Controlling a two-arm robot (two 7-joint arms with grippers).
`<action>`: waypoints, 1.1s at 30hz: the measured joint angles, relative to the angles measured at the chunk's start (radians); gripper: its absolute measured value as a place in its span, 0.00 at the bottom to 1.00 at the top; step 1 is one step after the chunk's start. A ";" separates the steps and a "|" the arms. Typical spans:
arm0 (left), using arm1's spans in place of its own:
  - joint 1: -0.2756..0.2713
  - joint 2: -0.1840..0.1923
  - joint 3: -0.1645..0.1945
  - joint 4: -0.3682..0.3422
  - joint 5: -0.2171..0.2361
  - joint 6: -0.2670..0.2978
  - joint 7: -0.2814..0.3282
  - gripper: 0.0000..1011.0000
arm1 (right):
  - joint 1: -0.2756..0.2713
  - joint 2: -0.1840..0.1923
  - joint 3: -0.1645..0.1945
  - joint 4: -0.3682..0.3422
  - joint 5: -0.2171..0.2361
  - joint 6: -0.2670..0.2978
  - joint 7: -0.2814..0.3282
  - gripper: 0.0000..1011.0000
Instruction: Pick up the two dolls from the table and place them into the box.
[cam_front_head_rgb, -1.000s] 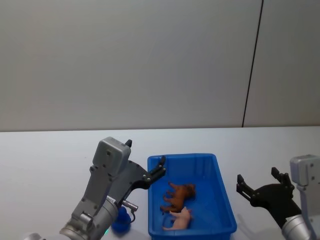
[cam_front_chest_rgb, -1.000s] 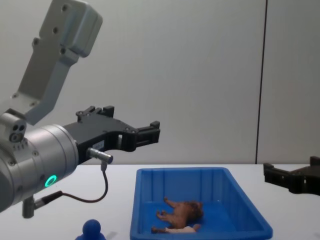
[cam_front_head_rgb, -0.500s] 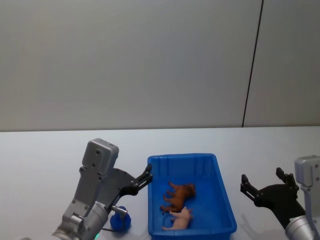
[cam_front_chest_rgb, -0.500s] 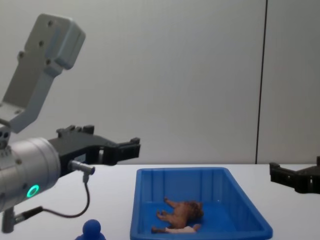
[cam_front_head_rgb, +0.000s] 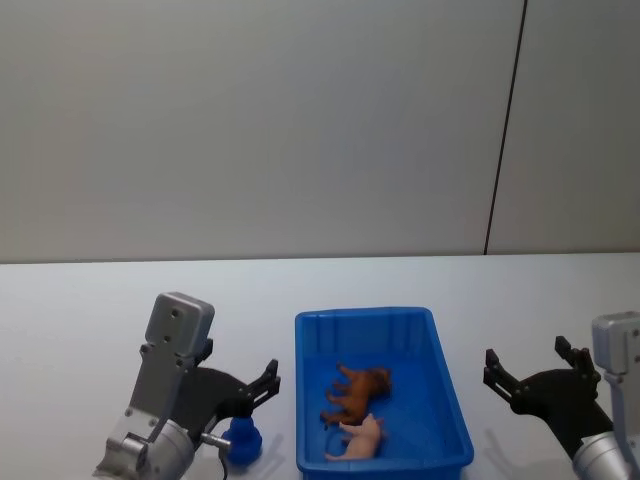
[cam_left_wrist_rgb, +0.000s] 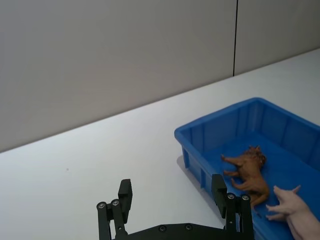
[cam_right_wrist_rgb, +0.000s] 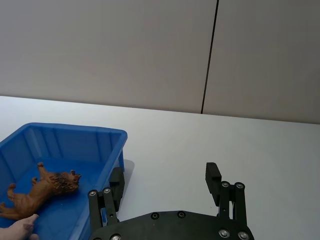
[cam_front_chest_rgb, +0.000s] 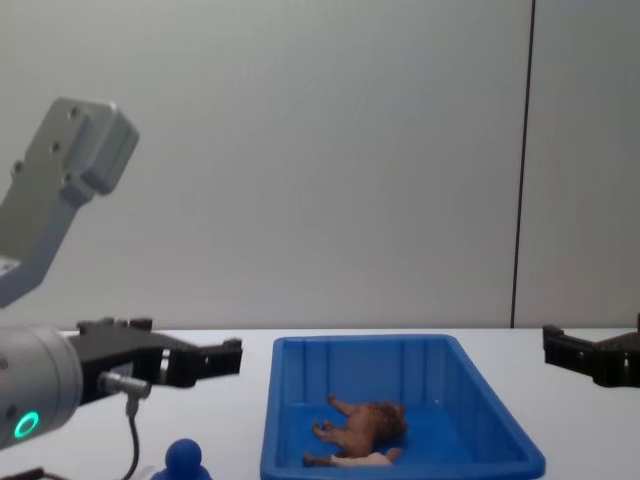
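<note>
Brown lion (cam_front_head_rgb: 360, 391) & pink pig (cam_front_head_rgb: 362, 437) are seen in blue box (cam_front_head_rgb: 448, 400), between left end effector (cam_front_head_rgb: 268, 379) & right end effector (cam_front_head_rgb: 527, 365); both are held wide open, empty.

Left arm (cam_front_chest_rgb: 40, 385): silver-grey cylindrical wrist housing with a green ring light at 7 o'clock on its face, a boxy light-grey link (cam_front_head_rgb: 175, 335) with small round screw holes above it, a thin black cable looping off a silver plug, and a black left gripper (cam_left_wrist_rgb: 175, 210) with flat fingers and silver screw heads at the finger bases. Right arm (cam_front_head_rgb: 612, 400): matching light-grey box link and silver wrist, carrying an identical black right gripper (cam_right_wrist_rgb: 167, 192) with screw-studded finger mounts.
</note>
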 joint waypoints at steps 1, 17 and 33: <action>0.000 0.000 -0.001 0.002 -0.003 0.008 -0.003 0.99 | 0.000 0.000 0.000 0.000 0.000 0.000 0.000 0.99; -0.012 -0.004 -0.007 0.068 -0.012 0.108 -0.071 0.99 | -0.001 0.001 0.000 -0.001 0.000 0.000 -0.002 0.99; -0.028 -0.015 -0.004 0.118 0.012 0.158 -0.126 0.65 | -0.001 0.001 0.000 -0.001 0.000 0.000 -0.002 0.99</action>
